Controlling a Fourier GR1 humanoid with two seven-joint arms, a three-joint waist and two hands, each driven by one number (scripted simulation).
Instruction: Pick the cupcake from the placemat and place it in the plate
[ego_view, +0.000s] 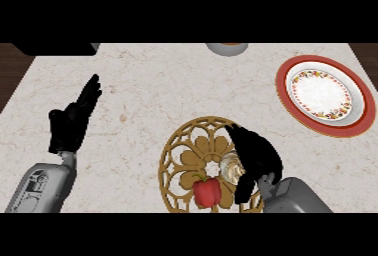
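Right hand (253, 152): black, on a grey forearm entering from the lower right edge. Lies over the right part of the placemat, fingers extended beside the cupcake.

Cupcake (232, 167): pale, whitish top, partly hidden under the right hand's fingers. Sits on the placemat, right of its centre, not yet on the plate.

Red bell pepper (207, 191): glossy red with a small green stem, on the lower part of the placemat, just beside the cupcake to its lower left. Whether the two touch cannot be told.

Placemat (183, 150): round, golden-brown openwork with a flower pattern at the middle; lies flat on the table, lower centre.

Plate (325, 95): round, red rim, white centre with a ring of small flowers. On the table at the upper right, well apart from the placemat; nothing on it.

Left hand (72, 120): black, on a grey forearm at the lower left. Fingers straight and pointing up the view, holding nothing, resting over the table near its left edge.

Grey round object (227, 48): cut off at the table's far edge, top centre; orange-brown inside. Kind cannot be told.

Table (148, 80): light marbled stone surface carrying all items.
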